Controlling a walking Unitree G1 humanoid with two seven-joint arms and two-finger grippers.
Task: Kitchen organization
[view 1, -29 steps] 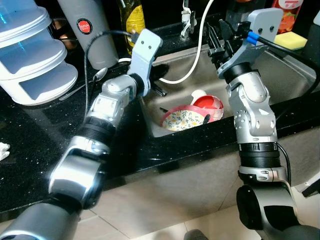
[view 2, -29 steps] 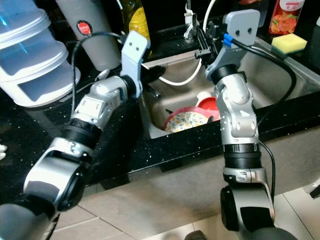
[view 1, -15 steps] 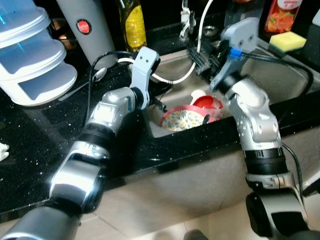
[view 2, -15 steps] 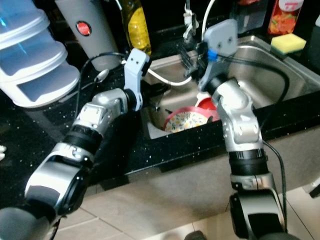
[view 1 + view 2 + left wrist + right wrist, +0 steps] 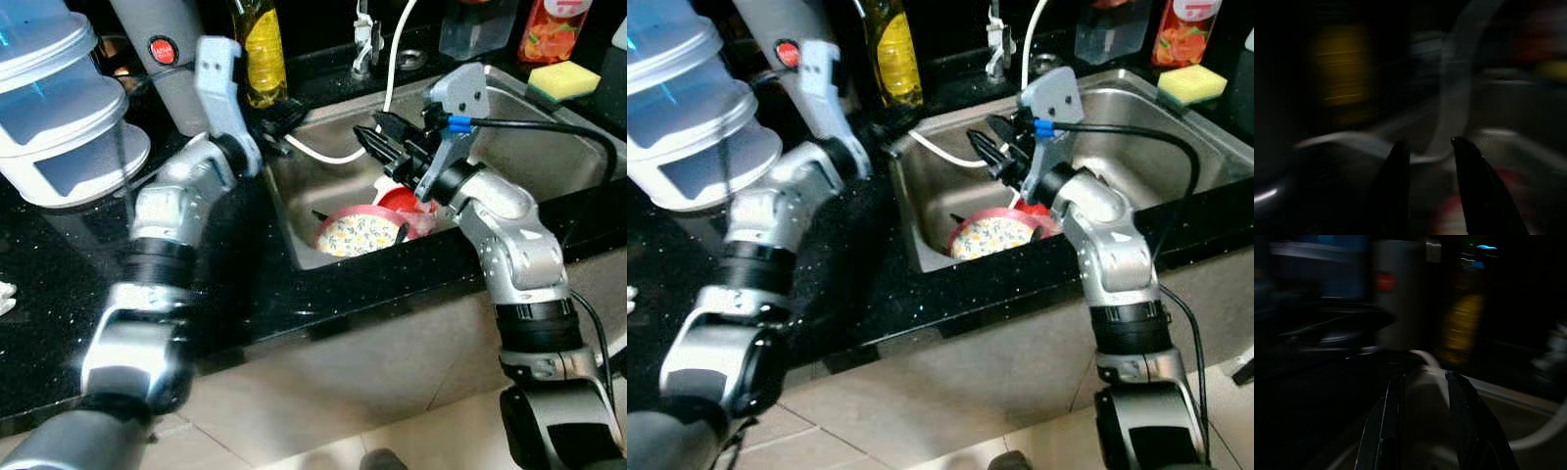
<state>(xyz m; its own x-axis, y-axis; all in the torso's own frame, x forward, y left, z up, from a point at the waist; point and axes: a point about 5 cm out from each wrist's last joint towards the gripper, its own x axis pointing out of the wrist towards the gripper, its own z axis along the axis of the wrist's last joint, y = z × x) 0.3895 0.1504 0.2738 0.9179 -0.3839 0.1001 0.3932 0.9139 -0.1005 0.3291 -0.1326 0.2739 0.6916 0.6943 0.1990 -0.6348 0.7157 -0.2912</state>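
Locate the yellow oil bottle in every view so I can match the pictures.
Left eye view: yellow oil bottle, top centre, behind the sink's left corner.
Right eye view: top centre.
Left wrist view: blurred yellow patch, upper left.
Right wrist view: dim yellow smear, right of centre.
Shared landmark: white hose.

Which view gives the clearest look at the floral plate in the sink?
The left eye view: the floral plate lies sharp and well lit in the sink, below the right gripper. The right eye view shows it equally whole. The left wrist view gives just a reddish blur; the right wrist view is dark.
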